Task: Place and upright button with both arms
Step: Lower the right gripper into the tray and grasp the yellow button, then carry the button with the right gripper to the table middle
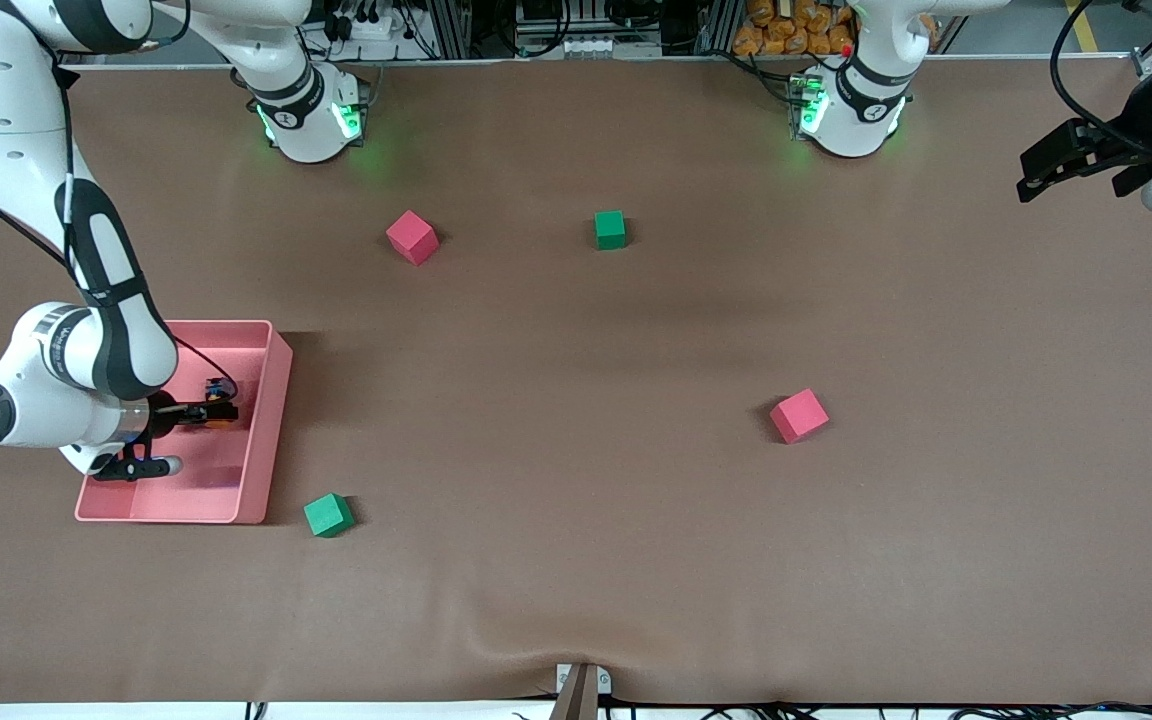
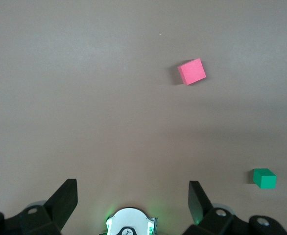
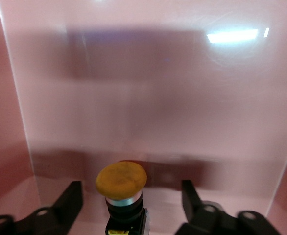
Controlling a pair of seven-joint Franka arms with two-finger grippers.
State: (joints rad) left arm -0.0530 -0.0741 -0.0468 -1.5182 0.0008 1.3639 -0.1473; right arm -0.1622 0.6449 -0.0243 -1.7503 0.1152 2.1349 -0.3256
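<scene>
The button point(image 1: 219, 398), with an orange cap point(image 3: 121, 178) on a black body, lies in the pink tray point(image 1: 276, 400) at the right arm's end of the table. My right gripper point(image 1: 221, 412) reaches down into the tray. In the right wrist view the right gripper point(image 3: 131, 190) is open, one finger on each side of the button and a gap on both sides. My left gripper point(image 1: 1036, 172) hangs open and empty in the air over the table's edge at the left arm's end; the left gripper point(image 2: 132, 188) holds nothing between its fingers.
Two pink cubes point(image 1: 412, 237) point(image 1: 799, 415) and two green cubes point(image 1: 610, 229) point(image 1: 328, 515) lie scattered on the brown table. The green one nearest the front camera sits just beside the tray's corner. The tray's walls point(image 3: 148, 98) enclose the right gripper.
</scene>
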